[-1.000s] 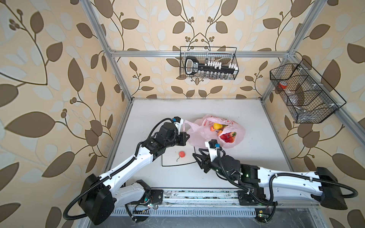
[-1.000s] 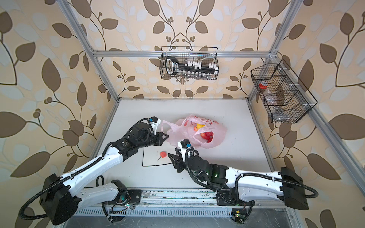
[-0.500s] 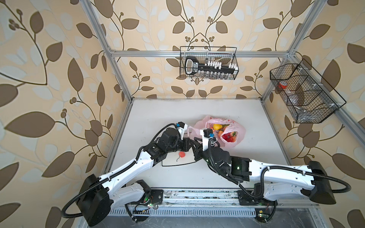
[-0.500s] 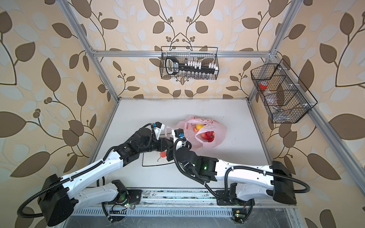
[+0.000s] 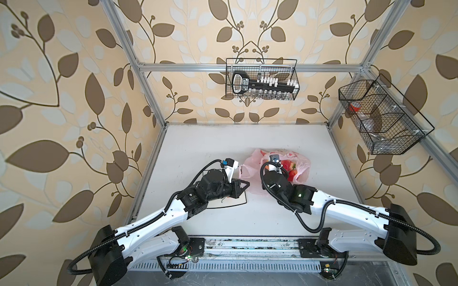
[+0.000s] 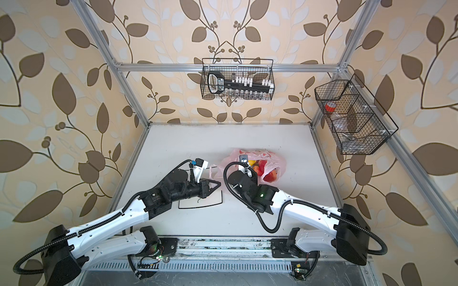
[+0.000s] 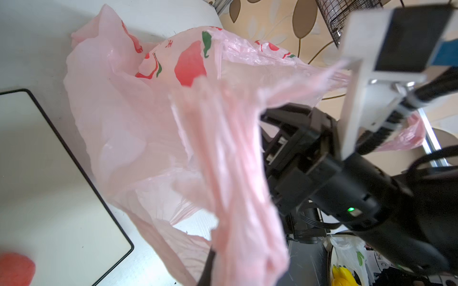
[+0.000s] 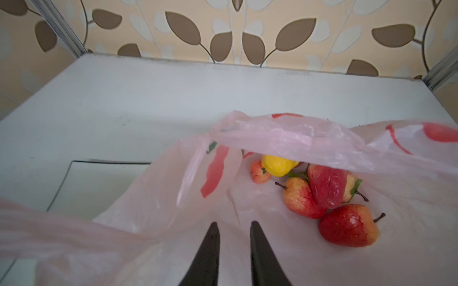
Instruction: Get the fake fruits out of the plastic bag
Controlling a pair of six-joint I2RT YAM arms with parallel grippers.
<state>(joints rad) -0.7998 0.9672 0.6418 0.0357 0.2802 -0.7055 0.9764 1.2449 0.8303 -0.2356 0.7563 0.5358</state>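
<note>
The pink plastic bag (image 5: 250, 164) lies right of table centre in both top views, mouth toward the front. My left gripper (image 5: 244, 184) is shut on its bunched handle (image 7: 230, 198), holding it up over the plate's corner. Inside lie several fake fruits (image 8: 301, 199): a yellow lemon (image 8: 278, 167), a strawberry (image 8: 327, 188) and peaches (image 8: 347, 225). My right gripper (image 8: 233, 226) sits at the bag's mouth with its jaws a narrow gap apart over the film, left of the fruits and touching none. One red fruit (image 7: 14, 268) rests on the plate.
The white black-rimmed plate (image 5: 238, 201) lies front left of the bag, partly under my left arm. A wire basket (image 5: 261, 79) hangs on the back wall and another (image 5: 381, 116) on the right wall. Metal frame posts edge the table.
My right arm swung from the plate's right edge to the bag's mouth, and its jaws narrowed. My left gripper moved right and forward over the plate, pulling the bag handle with it.
</note>
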